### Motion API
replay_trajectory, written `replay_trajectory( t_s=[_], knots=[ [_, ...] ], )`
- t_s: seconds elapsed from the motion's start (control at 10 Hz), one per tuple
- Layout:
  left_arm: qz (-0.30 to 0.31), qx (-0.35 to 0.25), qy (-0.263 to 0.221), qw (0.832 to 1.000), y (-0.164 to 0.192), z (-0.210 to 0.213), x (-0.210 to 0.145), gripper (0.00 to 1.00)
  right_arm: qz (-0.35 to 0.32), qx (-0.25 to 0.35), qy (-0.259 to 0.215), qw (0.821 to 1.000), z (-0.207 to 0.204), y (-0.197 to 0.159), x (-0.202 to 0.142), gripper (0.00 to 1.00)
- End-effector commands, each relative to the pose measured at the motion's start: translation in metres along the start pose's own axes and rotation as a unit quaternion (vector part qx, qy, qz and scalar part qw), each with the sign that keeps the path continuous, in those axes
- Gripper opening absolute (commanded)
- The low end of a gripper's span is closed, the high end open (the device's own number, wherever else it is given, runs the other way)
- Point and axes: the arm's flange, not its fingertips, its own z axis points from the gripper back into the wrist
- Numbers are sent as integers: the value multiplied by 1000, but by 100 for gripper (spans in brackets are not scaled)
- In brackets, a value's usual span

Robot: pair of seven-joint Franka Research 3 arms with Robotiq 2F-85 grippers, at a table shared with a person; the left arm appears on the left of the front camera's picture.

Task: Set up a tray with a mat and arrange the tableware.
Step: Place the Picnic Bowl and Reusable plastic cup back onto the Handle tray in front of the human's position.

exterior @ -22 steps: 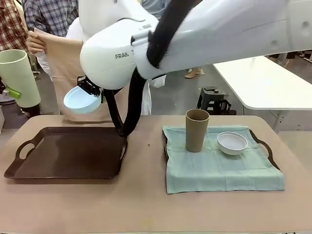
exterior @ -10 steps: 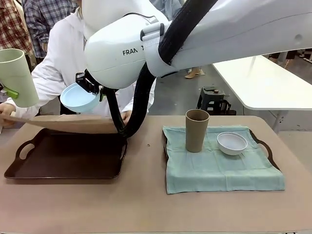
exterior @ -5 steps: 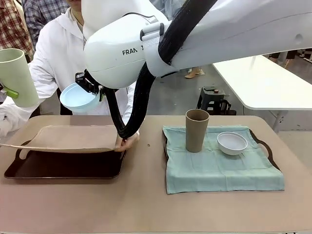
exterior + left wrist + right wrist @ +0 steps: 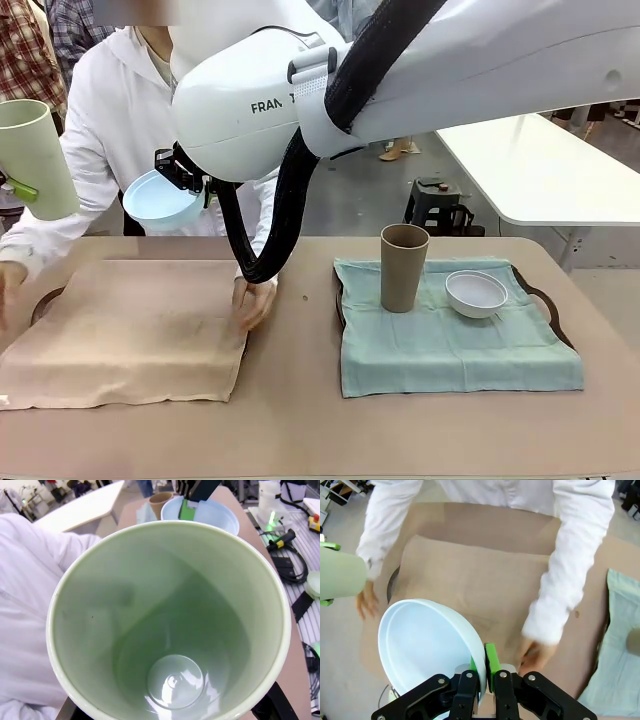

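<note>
Mat (image 4: 125, 330) now lies flat, hiding the left tray. Right jaws pinch the blue bowl (image 4: 427, 647); left jaws' grip on the green cup (image 4: 167, 622) is unclear.

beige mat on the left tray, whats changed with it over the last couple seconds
The person brought the beige mat down from chest height and spread it flat over the left tray, hands now pressing its edges. Unchanged: the green cup and blue bowl held aloft, and the brown cup and white bowl on the right tray's mat.

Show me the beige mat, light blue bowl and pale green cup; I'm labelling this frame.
beige mat (image 4: 130, 330), front view, its bare middle.
light blue bowl (image 4: 427, 645), right wrist view, inner wall.
pale green cup (image 4: 38, 160), front view, outer side.
</note>
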Motion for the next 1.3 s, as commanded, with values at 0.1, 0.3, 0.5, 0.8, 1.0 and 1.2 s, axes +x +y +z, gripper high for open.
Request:
replay_trajectory(
  t_s=[0.1, 0.3, 0.5, 0.8, 1.0, 1.2],
  knots=[
    [-3, 1, 3, 1000, 2, 1, 2, 0, 0, -10, -5, 1000, 1, 1, 0, 0],
    [-3, 1, 3, 1000, 2, 1, 2, 0, 0, -10, -5, 1000, 1, 1, 0, 0],
    [-3, 1, 3, 1000, 2, 1, 2, 0, 0, -10, -5, 1000, 1, 1, 0, 0],
    [-3, 1, 3, 1000, 2, 1, 2, 0, 0, -10, -5, 1000, 1, 1, 0, 0],
    [-3, 1, 3, 1000, 2, 1, 2, 0, 0, -10, -5, 1000, 1, 1, 0, 0],
    [-3, 1, 3, 1000, 2, 1, 2, 0, 0, -10, -5, 1000, 1, 1, 0, 0]
  ],
)
